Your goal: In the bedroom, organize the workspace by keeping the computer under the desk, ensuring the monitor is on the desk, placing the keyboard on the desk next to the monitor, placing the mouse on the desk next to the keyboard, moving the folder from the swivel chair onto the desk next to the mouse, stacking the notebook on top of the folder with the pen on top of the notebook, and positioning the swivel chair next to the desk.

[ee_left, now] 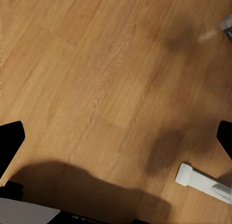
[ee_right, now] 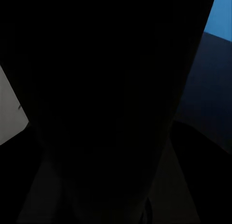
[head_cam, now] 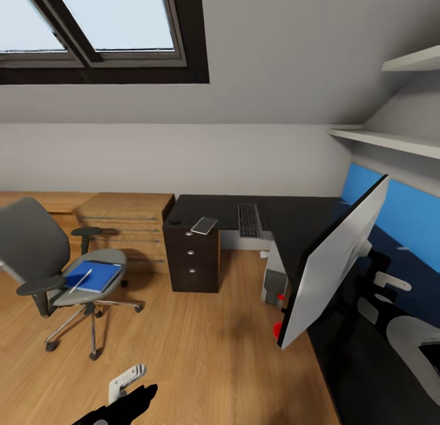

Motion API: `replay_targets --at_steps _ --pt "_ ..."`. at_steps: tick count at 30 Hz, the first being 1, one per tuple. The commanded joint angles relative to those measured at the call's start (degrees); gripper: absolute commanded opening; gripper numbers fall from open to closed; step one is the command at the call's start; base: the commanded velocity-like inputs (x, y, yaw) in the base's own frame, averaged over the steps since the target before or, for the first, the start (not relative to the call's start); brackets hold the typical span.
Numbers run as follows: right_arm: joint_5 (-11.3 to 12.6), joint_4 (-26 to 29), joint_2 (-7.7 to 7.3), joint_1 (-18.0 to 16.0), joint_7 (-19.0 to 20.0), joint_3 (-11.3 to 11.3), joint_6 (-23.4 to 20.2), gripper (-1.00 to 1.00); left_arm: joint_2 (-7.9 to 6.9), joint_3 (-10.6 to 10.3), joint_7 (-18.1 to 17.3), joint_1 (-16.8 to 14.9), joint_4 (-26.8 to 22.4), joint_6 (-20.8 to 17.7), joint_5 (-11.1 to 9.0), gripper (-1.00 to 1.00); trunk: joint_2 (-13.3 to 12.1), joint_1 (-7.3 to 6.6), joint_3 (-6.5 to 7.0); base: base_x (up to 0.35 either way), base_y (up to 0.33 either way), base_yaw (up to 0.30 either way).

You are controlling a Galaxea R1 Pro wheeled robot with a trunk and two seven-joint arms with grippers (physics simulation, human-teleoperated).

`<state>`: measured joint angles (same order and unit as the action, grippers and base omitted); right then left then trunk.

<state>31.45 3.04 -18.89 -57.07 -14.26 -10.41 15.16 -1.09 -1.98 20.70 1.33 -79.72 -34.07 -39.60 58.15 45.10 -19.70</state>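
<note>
Here's the bedroom, and the job is part-way there. The desk [head_cam: 287,220] is the landmark: on its tabletop lies the keyboard [head_cam: 249,220], and toward the drawer end a small grey notebook [head_cam: 204,225] with what looks like the mouse [head_cam: 175,221] just past it, near the edge. The monitor [head_cam: 333,263] is close to the camera, tilted, its silver back showing over the near wing of the tabletop; whether its stand rests there I cannot tell. The computer [head_cam: 275,284] sits low beneath the tabletop, so that item looks settled.

Still to do: the swivel chair [head_cam: 58,266] stands well apart from the desk, out on the wood floor [head_cam: 201,352], with the blue folder [head_cam: 93,276] on its seat and the pen [head_cam: 80,280] lying across the folder.

The left gripper [head_cam: 125,382] hangs low over the floor, its jaws spread wide with nothing between them. The right arm [head_cam: 391,309] reaches behind the monitor; the right wrist view is nearly black, so its jaws' state can't be made out.
</note>
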Motion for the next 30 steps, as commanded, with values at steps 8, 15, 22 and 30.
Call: replay_targets --at_steps 8,15,22,30 --pt "-0.1 0.2 -0.01 -0.1 -0.2 -0.5 0.0 -1.00 -0.02 -0.1 0.6 0.0 -0.1 0.0 -0.6 1.00 0.0 0.00 0.21 -0.039 -0.038 0.223" --pt "-0.1 0.1 -0.01 -0.1 -0.2 -0.5 0.0 -1.00 0.04 -0.2 0.6 0.0 2.1 0.0 -0.4 1.00 0.0 0.00 0.24 -0.270 -0.100 0.033" --pt "-0.1 0.1 -0.01 -0.1 -0.2 -0.5 -0.1 -1.00 0.00 -0.2 0.6 0.0 2.5 0.0 -0.3 1.00 0.0 0.00 0.24 -0.316 -0.112 0.002" --pt "-0.1 0.1 -0.01 -0.1 -0.1 -0.5 -0.1 -1.00 -0.04 -0.2 0.6 0.0 2.5 0.0 -0.3 1.00 0.0 0.00 0.24 -0.290 -0.191 0.000"
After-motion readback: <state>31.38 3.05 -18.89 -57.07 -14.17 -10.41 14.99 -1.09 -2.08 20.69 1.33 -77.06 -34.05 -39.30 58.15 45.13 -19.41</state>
